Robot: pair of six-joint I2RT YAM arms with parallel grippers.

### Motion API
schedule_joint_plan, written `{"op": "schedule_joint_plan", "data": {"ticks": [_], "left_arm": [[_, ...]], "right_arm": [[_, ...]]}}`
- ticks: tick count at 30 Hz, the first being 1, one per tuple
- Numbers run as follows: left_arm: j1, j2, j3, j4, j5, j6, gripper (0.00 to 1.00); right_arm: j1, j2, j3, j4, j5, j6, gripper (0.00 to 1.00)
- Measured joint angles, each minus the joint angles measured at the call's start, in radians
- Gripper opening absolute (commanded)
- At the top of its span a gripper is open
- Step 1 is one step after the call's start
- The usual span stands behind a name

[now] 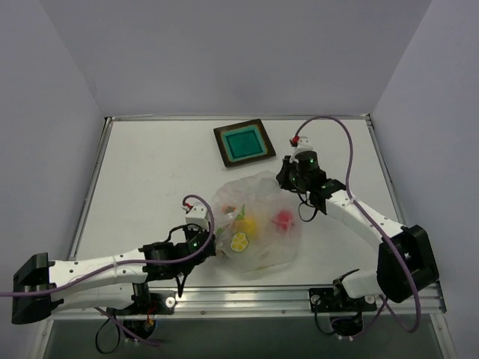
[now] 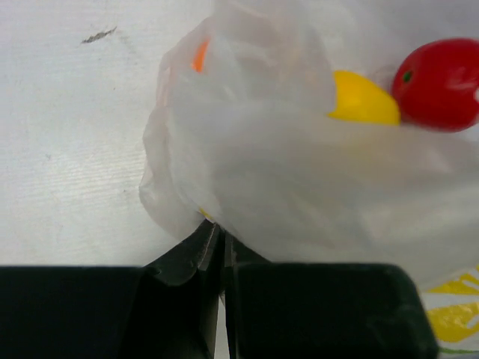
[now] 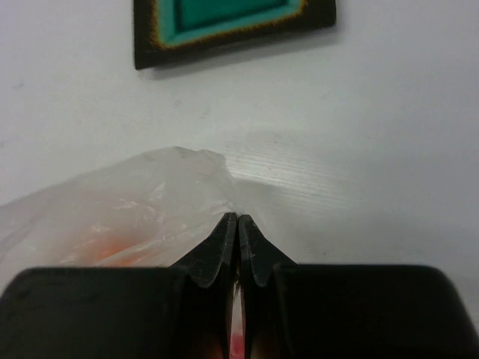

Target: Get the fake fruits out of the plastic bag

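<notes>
The plastic bag (image 1: 258, 221) lies in the middle of the table, clear with lemon prints. Inside it I see the yellow fruit (image 1: 248, 224) and the red fruit (image 1: 283, 220). My left gripper (image 1: 212, 243) is shut on the bag's near-left edge. My right gripper (image 1: 287, 179) is shut on the bag's far-right edge. In the left wrist view the bag (image 2: 299, 164) rises from my shut gripper (image 2: 220, 233), with the yellow fruit (image 2: 361, 99), the red fruit (image 2: 438, 75) and an orange patch (image 2: 199, 56) behind the film. In the right wrist view the gripper (image 3: 237, 219) pinches the bag (image 3: 135, 206). The maroon fruit is hidden.
A square dark-rimmed teal plate (image 1: 241, 142) lies at the far middle of the table, just beyond the bag, and shows at the top of the right wrist view (image 3: 224, 22). The table's raised rim (image 1: 90, 187) runs round its sides.
</notes>
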Motion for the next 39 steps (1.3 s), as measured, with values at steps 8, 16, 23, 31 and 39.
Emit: {"op": "schedule_joint_plan", "data": {"ticks": [8,16,23,31,39], "left_arm": [[0.000,0.016,0.035,-0.023,-0.034,0.016,0.03],[-0.005,-0.130,0.181,-0.004,-0.072,0.083,0.02],[-0.005,-0.098,0.124,0.051,-0.056,0.067,0.02],[-0.004,0.003,0.059,0.076,-0.048,0.046,0.02],[0.163,0.029,0.070,0.103,-0.013,0.057,0.02]], "right_arm": [[0.034,0.220,0.110,-0.015,-0.027,0.037,0.00],[0.200,0.055,0.357,-0.030,-0.032,0.032,0.00],[0.063,-0.007,0.285,0.012,-0.041,0.034,0.00],[-0.028,0.193,0.084,-0.002,-0.028,0.036,0.04],[-0.029,0.090,0.114,-0.055,0.043,0.027,0.80]]}}
